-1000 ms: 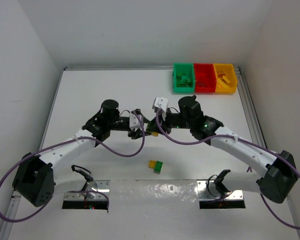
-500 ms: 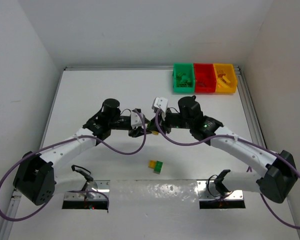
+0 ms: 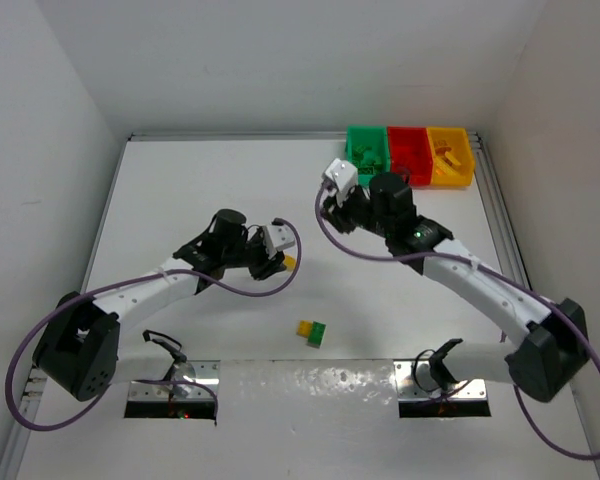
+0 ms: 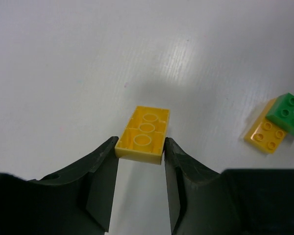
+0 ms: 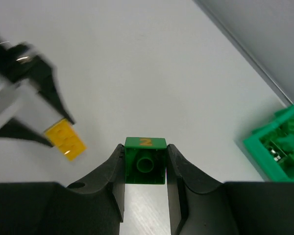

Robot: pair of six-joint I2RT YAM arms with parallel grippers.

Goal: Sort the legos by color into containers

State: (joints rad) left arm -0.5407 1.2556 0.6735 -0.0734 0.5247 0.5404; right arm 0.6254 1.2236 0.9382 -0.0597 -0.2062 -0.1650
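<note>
My left gripper (image 4: 140, 149) is shut on a yellow brick (image 4: 143, 133), held underside up above the table; it shows in the top view (image 3: 289, 262) and the right wrist view (image 5: 64, 139). My right gripper (image 5: 145, 164) is shut on a green brick (image 5: 145, 159) marked "2", held in the air left of the green bin (image 5: 280, 147). In the top view the right gripper (image 3: 332, 205) is below-left of the joined bins: green (image 3: 366, 155), red (image 3: 409, 155), yellow-orange (image 3: 450, 156). A stacked yellow and green brick pair (image 3: 312, 331) lies on the table, also in the left wrist view (image 4: 279, 122).
The bins hold several bricks of their own colours. White walls enclose the table on three sides. Both arm bases and metal mounting plates (image 3: 173, 388) sit at the near edge.
The two grippers were together at the table's middle; they have pulled apart. My right gripper moved up and right toward the green bin with the green brick; my left gripper drew back left with the yellow one.
</note>
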